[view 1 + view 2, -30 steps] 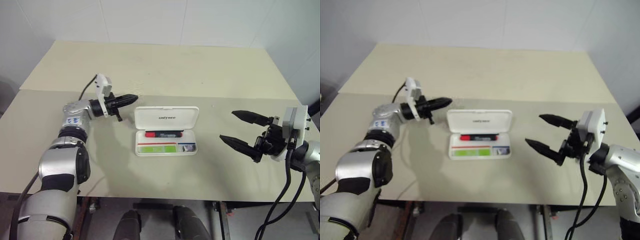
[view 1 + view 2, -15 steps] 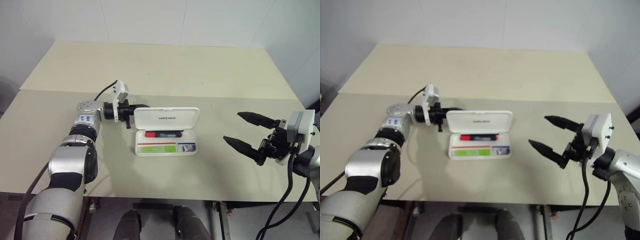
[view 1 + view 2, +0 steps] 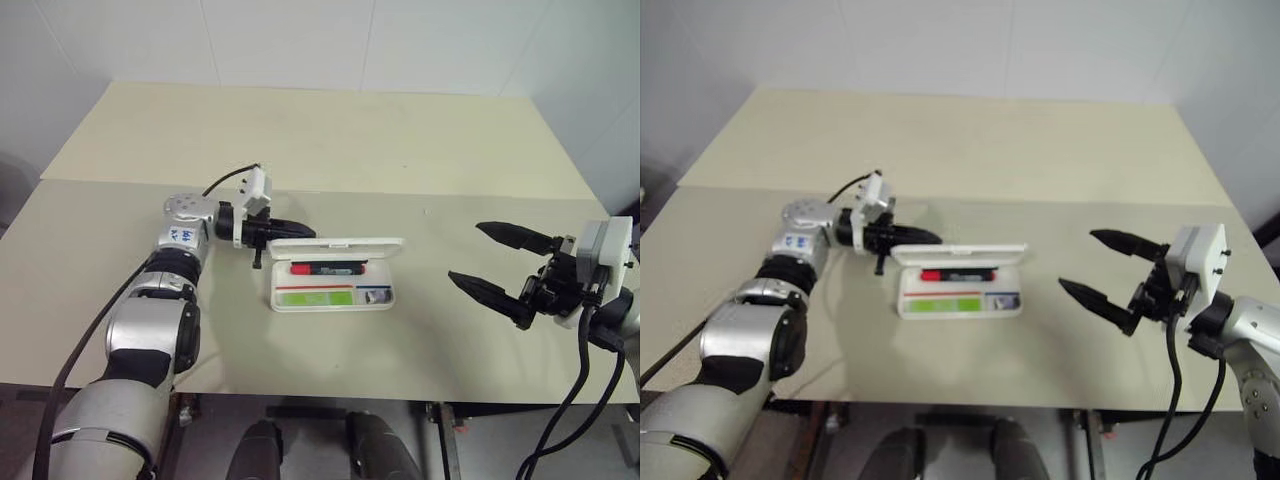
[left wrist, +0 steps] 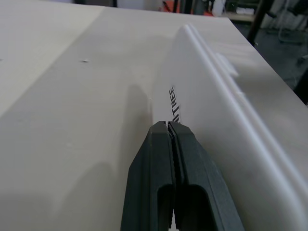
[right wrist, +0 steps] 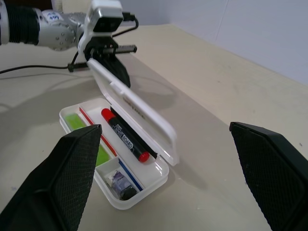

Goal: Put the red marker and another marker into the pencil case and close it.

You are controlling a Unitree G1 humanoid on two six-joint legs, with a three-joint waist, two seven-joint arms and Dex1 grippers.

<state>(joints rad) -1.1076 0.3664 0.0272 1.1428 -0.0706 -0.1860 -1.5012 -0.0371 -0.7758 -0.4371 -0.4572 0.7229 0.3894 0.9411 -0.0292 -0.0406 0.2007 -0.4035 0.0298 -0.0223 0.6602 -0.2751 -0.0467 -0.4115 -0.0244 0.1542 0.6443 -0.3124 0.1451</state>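
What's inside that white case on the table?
In the case: a red marker, a flat green block, and a small dark item in an end compartment. The half-raised lid hides the tray's back edge.

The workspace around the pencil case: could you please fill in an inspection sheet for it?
Surface: beige table, bare beyond the case.
Job's things: pencil case with lid half raised; red marker lies in its tray.
Clutter: a flat green block in the tray; a small dark item in the tray's end compartment.
Grippers: left tool shut, tips behind the lid; right tool open, apart from the case.
Cables: black cables at both wrists.
Surroundings: white walls.
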